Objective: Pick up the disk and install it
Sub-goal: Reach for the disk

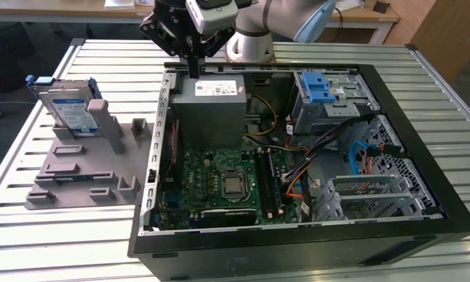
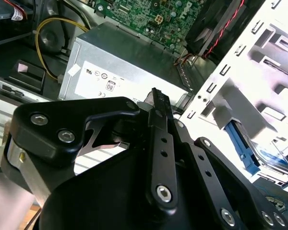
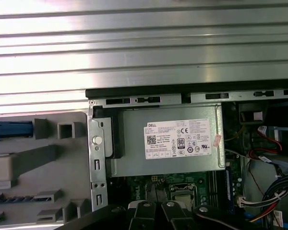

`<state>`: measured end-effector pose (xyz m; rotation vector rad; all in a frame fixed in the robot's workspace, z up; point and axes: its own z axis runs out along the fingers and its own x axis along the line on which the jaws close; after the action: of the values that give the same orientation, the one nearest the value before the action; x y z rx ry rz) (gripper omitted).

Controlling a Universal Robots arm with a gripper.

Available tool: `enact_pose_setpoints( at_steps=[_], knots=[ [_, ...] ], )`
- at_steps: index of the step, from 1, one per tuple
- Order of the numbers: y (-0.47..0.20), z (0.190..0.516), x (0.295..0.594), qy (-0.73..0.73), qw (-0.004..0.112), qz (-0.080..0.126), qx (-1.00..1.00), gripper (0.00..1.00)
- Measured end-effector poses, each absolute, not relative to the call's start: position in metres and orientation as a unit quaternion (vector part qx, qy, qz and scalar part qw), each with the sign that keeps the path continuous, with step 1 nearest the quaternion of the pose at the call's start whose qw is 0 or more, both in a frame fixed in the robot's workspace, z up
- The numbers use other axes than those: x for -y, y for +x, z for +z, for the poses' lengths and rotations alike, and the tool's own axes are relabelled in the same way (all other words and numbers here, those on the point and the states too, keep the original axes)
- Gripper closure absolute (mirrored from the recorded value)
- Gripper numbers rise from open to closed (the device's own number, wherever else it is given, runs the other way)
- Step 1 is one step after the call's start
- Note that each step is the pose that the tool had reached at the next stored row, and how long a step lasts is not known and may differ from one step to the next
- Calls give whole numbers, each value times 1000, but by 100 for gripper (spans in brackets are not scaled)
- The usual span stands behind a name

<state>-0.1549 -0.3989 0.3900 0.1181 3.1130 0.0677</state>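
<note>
At the exterior view's left, on the slatted metal table (image 1: 47, 235), the disk (image 1: 69, 111) stands on edge in a grey moulded fixture (image 1: 78, 176); its blue-and-white label faces the camera and its blue side rails show at the top; a grey post of the fixture rises just in front of it. The disk is outside the open computer case (image 1: 423, 147), just beside the case's wall, and nothing grips it.

The gripper (image 1: 194, 73) hangs over the far corner of the case, well apart from the disk; its fingers point down and are drawn together into one narrow dark bar, holding nothing; the second wrist view shows the same bar (image 2: 156, 96) from the side. Directly below it sits the grey metal box (image 1: 211, 111) with a white sticker, seen in both wrist views (image 3: 168, 167) (image 2: 125, 52); I cannot tell whether the fingertips touch it.

Further into the case: green motherboard (image 1: 219, 176) under the grey box; silver cage (image 1: 333, 108) with a blue latch (image 1: 319, 91) towards the exterior view's right; loose cables between them.
</note>
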Motion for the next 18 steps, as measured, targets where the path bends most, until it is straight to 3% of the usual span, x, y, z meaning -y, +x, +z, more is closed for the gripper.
enact_pose_setpoints(
  at_steps=[18],
  knots=[
    [-162, 390, 399, 38, 13, 22, -999, 89]
  ],
)
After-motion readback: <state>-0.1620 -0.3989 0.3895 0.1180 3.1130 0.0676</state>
